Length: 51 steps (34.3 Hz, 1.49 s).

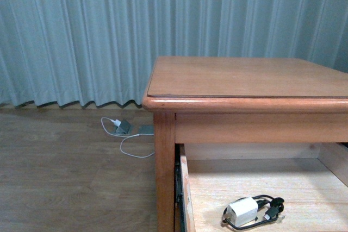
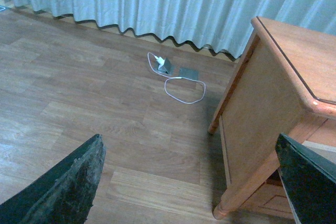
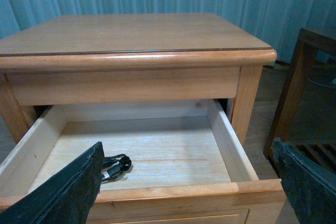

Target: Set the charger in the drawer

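floor (image 1: 60, 177) at left, grey-green curtain (image 1: 81, 31) behind. white-cabled charger with grey device (image 1: 125, 128) lies on the floor near the curtain hem, just left of the table leg. table (image 1: 244, 77) honey-brown. drawer (image 1: 184, 186) under its top stands pulled out, pale wood inside. charger (image 1: 242, 211), white block with looped black cable, lies on the drawer bottom, toward the left front. left gripper (image 2: 188, 139): jaws spread wide, holding nothing, over the floor beside the table. right gripper (image 3: 187, 142): jaws spread wide, nothing held, in front of the open drawer.
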Tool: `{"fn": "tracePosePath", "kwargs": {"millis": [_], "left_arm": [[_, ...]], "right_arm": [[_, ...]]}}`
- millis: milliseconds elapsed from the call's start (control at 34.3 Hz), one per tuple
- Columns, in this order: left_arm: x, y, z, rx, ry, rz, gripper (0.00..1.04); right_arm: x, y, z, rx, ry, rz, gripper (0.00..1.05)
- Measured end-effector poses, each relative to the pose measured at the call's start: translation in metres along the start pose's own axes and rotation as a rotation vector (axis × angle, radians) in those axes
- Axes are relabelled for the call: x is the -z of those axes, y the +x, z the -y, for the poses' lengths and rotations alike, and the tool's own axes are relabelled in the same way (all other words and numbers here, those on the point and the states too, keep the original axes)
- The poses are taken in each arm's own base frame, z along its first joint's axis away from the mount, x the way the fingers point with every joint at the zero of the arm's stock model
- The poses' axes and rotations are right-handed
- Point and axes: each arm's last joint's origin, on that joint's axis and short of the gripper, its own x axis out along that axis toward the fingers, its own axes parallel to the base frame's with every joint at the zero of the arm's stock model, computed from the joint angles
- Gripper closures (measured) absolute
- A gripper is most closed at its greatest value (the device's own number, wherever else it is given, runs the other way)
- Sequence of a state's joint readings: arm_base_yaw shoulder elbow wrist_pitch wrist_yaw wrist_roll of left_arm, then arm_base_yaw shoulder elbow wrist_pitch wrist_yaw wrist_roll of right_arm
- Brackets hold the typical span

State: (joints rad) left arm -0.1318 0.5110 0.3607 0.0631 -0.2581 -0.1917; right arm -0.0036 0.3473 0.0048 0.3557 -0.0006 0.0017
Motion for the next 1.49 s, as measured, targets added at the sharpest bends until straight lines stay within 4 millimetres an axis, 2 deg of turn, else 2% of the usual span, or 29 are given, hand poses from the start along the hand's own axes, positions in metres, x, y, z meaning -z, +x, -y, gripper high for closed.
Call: {"fn": "tracePosePath", "kwargs": {"millis": [175,204,292,467,642,1196,1254,1488], "left_arm": [[0.000,0.000,0.000,0.014,-0.017,-0.002,0.06],[0.000,0.000,-0.002,0.034,-0.003,0.012,0.09],[0.010,-0.002,-0.011,0.130,0.092,0.065,0.28],[0.035,-0.007,-0.018,0.136,0.155,0.060,0.66],[0.048,-0.011,-0.021,0.134,0.164,0.065,1.00],[0.069,-0.022,-0.026,0.135,0.167,0.073,1.01],[0.077,-0.027,-0.028,0.135,0.169,0.049,1.01],[0.075,-0.032,-0.028,0.139,0.168,0.093,1.01]], "right_arm": [[0.000,0.000,0.000,0.000,0.000,0.000,0.09],[0.000,0.000,0.000,0.000,0.000,0.000,0.09],[0.000,0.000,0.000,0.000,0.000,0.000,0.09],[0.000,0.000,0.000,0.000,0.000,0.000,0.09],[0.000,0.000,0.000,0.000,0.000,0.000,0.09],[0.000,0.000,0.000,0.000,0.000,0.000,0.09],[0.000,0.000,0.000,0.000,0.000,0.000,0.09],[0.000,0.000,0.000,0.000,0.000,0.000,0.09]]}}
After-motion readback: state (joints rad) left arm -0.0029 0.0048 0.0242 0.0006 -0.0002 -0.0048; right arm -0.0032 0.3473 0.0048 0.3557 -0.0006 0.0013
